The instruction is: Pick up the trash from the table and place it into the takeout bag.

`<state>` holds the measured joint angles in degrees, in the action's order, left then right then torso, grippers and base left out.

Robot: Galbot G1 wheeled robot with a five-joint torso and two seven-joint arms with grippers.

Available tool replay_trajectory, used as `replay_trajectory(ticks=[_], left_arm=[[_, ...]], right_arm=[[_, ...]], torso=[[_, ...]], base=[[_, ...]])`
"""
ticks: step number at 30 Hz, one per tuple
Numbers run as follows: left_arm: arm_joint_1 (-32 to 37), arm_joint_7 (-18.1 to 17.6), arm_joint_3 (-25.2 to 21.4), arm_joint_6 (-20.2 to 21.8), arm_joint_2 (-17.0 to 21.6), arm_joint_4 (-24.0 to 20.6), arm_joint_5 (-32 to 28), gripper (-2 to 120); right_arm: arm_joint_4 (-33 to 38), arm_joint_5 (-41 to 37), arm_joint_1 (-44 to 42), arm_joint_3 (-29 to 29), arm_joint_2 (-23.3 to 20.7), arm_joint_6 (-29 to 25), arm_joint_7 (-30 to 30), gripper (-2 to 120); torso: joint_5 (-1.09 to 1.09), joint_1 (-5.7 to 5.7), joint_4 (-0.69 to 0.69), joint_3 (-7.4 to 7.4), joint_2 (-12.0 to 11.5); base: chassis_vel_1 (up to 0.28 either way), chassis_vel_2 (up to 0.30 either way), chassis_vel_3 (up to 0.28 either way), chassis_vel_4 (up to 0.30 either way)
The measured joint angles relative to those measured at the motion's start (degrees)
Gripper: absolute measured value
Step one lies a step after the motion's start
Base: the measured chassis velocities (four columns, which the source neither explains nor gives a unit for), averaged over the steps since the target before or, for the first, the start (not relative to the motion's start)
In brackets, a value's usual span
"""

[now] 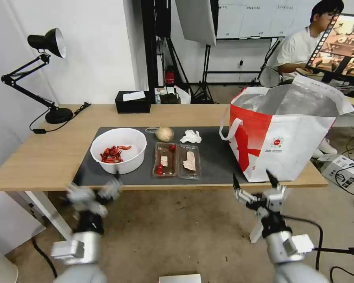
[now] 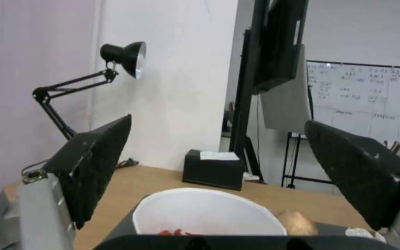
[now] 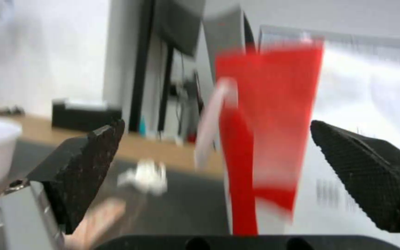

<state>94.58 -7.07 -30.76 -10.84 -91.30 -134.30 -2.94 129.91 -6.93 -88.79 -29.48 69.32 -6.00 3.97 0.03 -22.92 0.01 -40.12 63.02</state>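
Note:
On the dark grey mat (image 1: 218, 161) of the light-wood table (image 1: 43, 153) stand a white bowl (image 1: 118, 149) of red crayfish shells, a clear two-part tray (image 1: 177, 160) of scraps, a beige onion-like ball (image 1: 165, 133) and a crumpled tissue (image 1: 191, 136). The red-and-white takeout bag (image 1: 287, 137) stands open at the table's right end. My left gripper (image 1: 96, 188) is held open well above table height at the front edge, just before the bowl (image 2: 209, 208). Open too, my right gripper (image 1: 252, 179) is at the front edge, facing the bag's (image 3: 274, 121) left corner. The tissue (image 3: 144, 177) lies beyond it.
A black tissue box (image 1: 133, 102) sits at the table's back edge, and a black desk lamp (image 1: 47, 43) stands at the back left. Cables and a power strip (image 1: 344, 167) lie on the floor to the right. Bare floor stretches before the table.

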Motion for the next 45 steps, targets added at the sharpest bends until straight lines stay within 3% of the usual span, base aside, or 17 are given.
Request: replay_trajectory(ticks=[2, 6, 14, 30, 45], left_arm=[[0.24, -0.09, 0.14, 0.02, -0.04, 0.11, -0.20, 100], [1.21, -0.11, 1.01, 0.95, -0.05, 0.63, -0.29, 100], [2.17, 0.78, 1.78, 1.52, -0.01, 1.35, 0.33, 100], [3.38, 2.41, 4.38, 1.51, 0.05, 6.94, 1.68, 100], [4.35, 2.59, 5.27, 1.47, 0.07, 7.23, 1.74, 100]], right_arm=[[-0.13, -0.53, 1.08, 0.26, -1.26, -0.62, 0.10, 100], [-1.49, -0.86, 0.87, 1.22, -1.40, -1.15, -0.03, 100], [-3.29, -0.84, -0.58, 1.87, 0.04, -1.24, -0.40, 100], [-7.88, 1.27, -3.55, 2.19, 3.94, -3.73, -0.87, 100], [-7.80, 1.07, -5.05, 2.41, 4.06, -3.79, -0.99, 100]], torso=[[-0.04, 0.00, 0.04, 0.00, 0.00], [-0.02, 0.00, -0.01, 0.00, 0.00], [-0.02, 0.01, -0.01, 0.01, 0.00], [-0.03, 0.00, -0.01, 0.01, 0.00], [-0.02, 0.01, -0.01, 0.01, 0.00]], base=[[0.000, 0.000, 0.000, 0.000], [0.000, 0.000, 0.000, 0.000], [0.000, 0.000, 0.000, 0.000], [0.000, 0.000, 0.000, 0.000], [0.000, 0.000, 0.000, 0.000]])
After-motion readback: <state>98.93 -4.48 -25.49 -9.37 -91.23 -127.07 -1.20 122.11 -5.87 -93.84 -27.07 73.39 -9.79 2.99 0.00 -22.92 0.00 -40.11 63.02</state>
